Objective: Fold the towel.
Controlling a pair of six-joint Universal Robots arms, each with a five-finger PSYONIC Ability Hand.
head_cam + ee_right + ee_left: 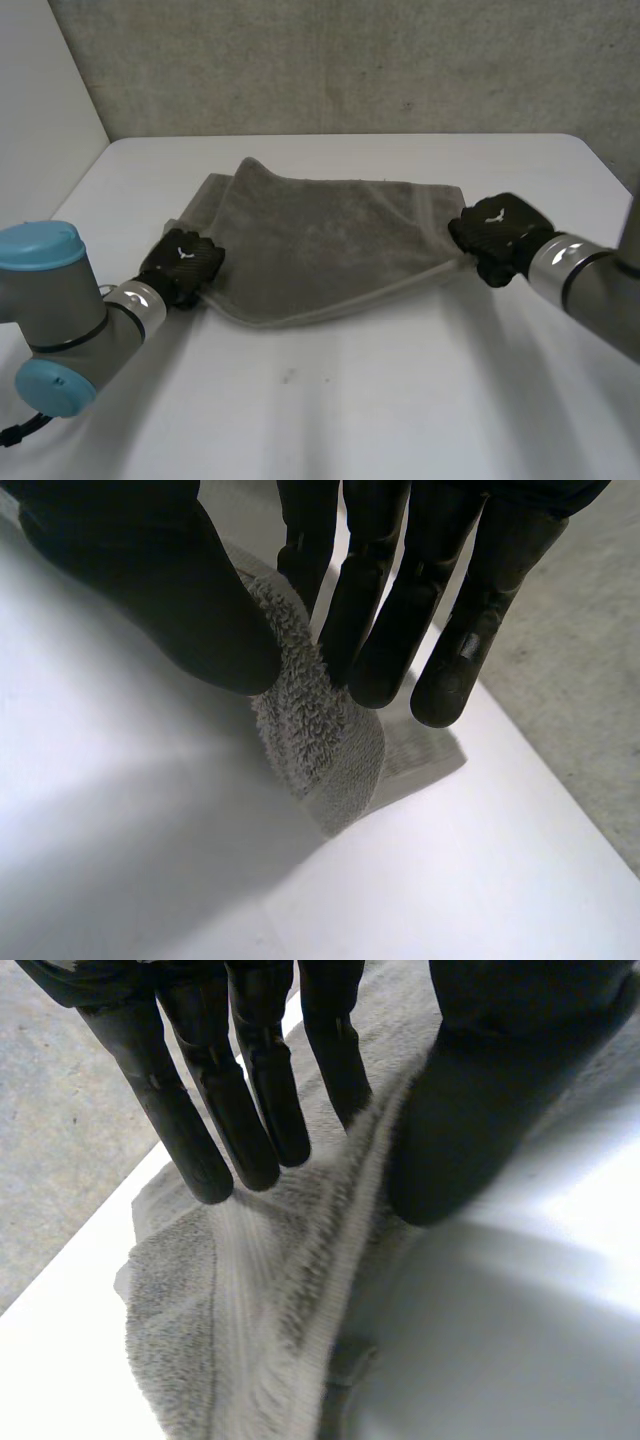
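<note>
While both ends are pinched, the towel runs left-right.

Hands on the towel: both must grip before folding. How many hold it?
2: left hand pinches the towel at its left edge; right hand at its right corner.

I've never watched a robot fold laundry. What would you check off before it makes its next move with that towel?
1. Left hand pinches the towel's near left corner: ok.
2. Right hand pinches the right corner, thumb against fingers: ok.
3. Near edge straight between the hands: not ok, it bows toward the robot.
4. Towel flat: not ok, doubled over at its far left.
5. Whole towel on the white table: not ok, the right hand holds its right end up.
6. Grips firm enough to lift: cannot tell.
</note>
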